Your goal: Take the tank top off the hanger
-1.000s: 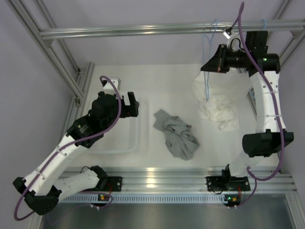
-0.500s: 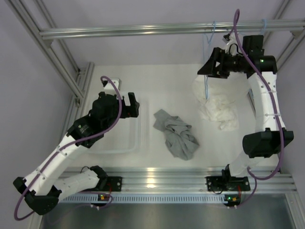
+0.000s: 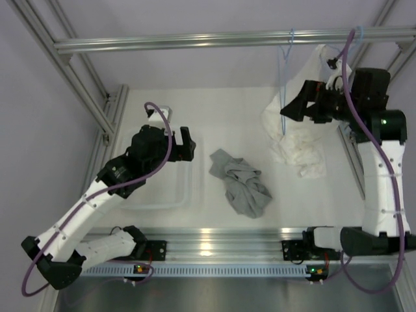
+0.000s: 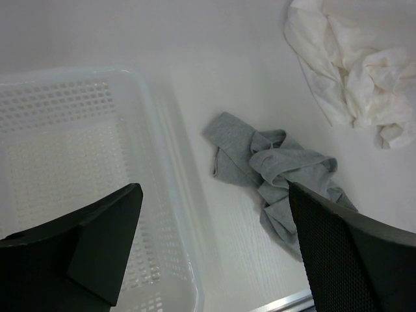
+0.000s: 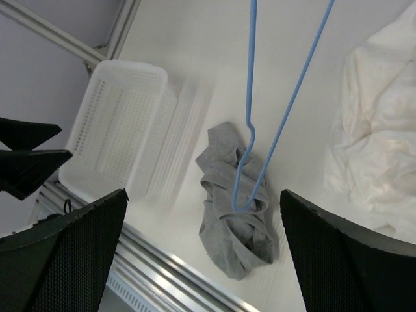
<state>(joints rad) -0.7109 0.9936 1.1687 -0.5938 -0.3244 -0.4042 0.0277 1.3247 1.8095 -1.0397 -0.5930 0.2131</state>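
Note:
The grey tank top (image 3: 240, 183) lies crumpled on the table, off the hanger; it also shows in the left wrist view (image 4: 276, 174) and the right wrist view (image 5: 237, 224). The thin light-blue hanger (image 3: 283, 84) hangs bare from the overhead rail. In the right wrist view the hanger (image 5: 249, 97) dangles in front of the camera. My right gripper (image 3: 290, 108) is open just right of the hanger, holding nothing (image 5: 203, 195). My left gripper (image 3: 188, 146) hovers open above the basket's right edge (image 4: 214, 201), left of the tank top.
A white perforated basket (image 3: 185, 195) sits on the table at the left (image 4: 71, 149). A white garment (image 3: 299, 146) is heaped at the back right, partly hung on a second blue hanger (image 3: 357, 31). An aluminium rail (image 3: 195, 41) crosses overhead.
My right gripper went from shut to open and drew back to the right, away from the hanger, which now hangs free. The left arm shifted slightly right.

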